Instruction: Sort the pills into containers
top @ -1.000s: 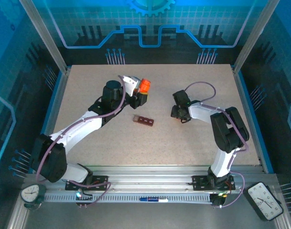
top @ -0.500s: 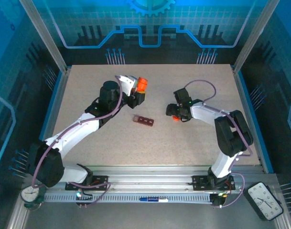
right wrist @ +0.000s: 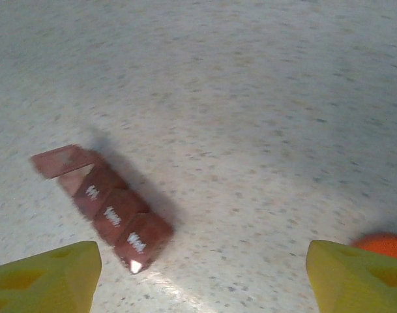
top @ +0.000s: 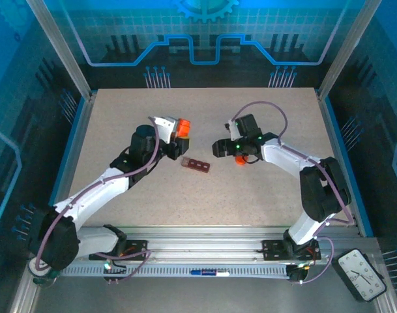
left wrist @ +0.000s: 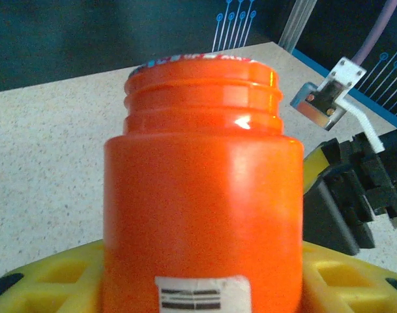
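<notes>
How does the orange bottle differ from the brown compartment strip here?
The orange bottle is a tall cylinder; the strip is a flat row of square compartments. The bottle is bright orange, the strip dark reddish-brown. The bottle sits clamped in the left gripper; the strip lies free on the table.

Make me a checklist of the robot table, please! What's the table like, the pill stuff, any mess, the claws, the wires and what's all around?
Surface: speckled beige table, no spills seen.
Job's things: brown strip lies mid-table, with one end lid flipped open; the orange bottle has no cap on.
Clutter: small orange piece, perhaps the cap, on the table right of the strip and apart from it.
Grippers: left gripper shut on the bottle; right gripper open and empty, near the strip.
Cables: purple cables run along both arms, not touching the strip.
Surroundings: blue-lit walls; clock at the near right corner.
</notes>
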`<state>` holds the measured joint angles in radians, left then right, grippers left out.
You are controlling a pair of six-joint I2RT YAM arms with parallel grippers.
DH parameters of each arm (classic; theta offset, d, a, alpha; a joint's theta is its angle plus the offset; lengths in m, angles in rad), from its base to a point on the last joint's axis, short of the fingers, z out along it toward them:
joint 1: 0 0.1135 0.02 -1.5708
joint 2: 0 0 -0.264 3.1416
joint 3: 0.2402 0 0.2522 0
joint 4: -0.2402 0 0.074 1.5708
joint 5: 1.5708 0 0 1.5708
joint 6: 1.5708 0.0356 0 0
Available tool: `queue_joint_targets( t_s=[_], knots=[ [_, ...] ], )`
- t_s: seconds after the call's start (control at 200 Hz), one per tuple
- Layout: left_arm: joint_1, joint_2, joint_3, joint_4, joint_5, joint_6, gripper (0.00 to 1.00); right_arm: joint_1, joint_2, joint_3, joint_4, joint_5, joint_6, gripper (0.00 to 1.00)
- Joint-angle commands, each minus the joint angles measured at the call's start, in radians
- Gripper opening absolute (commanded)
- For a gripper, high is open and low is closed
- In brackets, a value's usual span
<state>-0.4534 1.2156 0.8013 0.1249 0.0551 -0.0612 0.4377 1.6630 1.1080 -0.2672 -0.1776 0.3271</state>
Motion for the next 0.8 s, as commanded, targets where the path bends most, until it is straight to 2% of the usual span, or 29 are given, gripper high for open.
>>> queue_joint_targets(
  t_s=[0.0,0.24,0.575,0.79],
  knots=[
    [0.009,-0.047,-0.044,-0.009,-0.053,-0.033,0.00,0.043,0.034,0.044,0.033,-0.114,-0.116,0.83],
    [0.039,-0.057,-0.070,-0.007,-0.069,-0.034,0.00,0.123,0.130,0.139,-0.011,-0.119,-0.224,0.85],
    [0.095,-0.024,-0.056,-0.006,-0.038,-0.025,0.00,0.147,0.232,0.234,-0.053,-0.101,-0.220,0.85],
    [0.098,-0.045,-0.099,0.018,-0.029,-0.050,0.00,0.169,0.270,0.267,-0.071,-0.099,-0.228,0.85]
  ],
)
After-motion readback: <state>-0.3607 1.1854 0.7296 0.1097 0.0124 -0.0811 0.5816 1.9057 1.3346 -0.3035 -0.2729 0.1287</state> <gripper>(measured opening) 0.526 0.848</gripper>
